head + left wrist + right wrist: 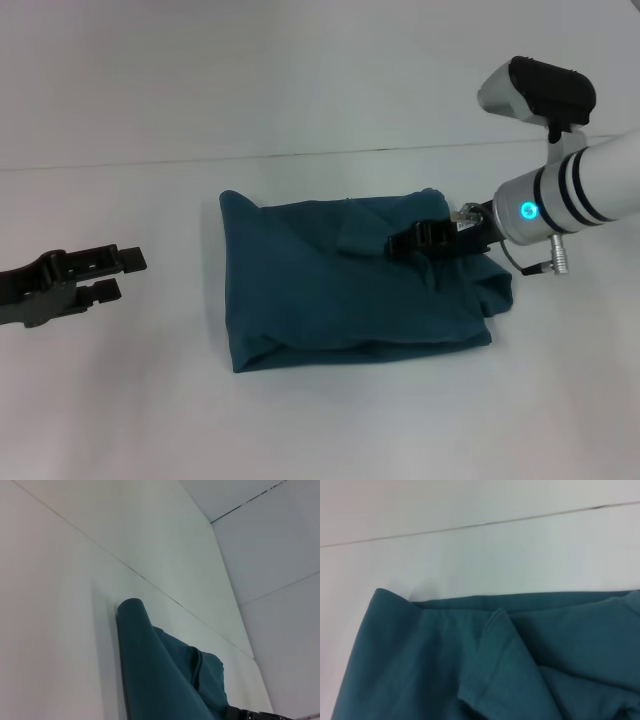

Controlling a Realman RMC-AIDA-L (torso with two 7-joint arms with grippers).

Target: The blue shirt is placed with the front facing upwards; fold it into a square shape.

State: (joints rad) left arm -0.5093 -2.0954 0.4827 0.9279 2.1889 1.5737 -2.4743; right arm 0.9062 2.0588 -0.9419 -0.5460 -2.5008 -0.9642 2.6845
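The blue shirt [340, 290] lies folded into a rough rectangle in the middle of the white table, plain teal side up, with no lettering showing. A small flap of cloth [358, 238] stands up near its far edge and also shows in the right wrist view as a raised fold [496, 630]. My right gripper [415, 241] rests low over the shirt's far right part, just right of that flap. My left gripper [112, 274] hovers open and empty over bare table, well to the left of the shirt. The left wrist view shows the shirt's edge [150, 670].
The white table [120, 400] extends on all sides of the shirt. A seam line [300, 155] runs across where two white table tops meet. The shirt's right corner [495, 290] bulges unevenly below my right wrist.
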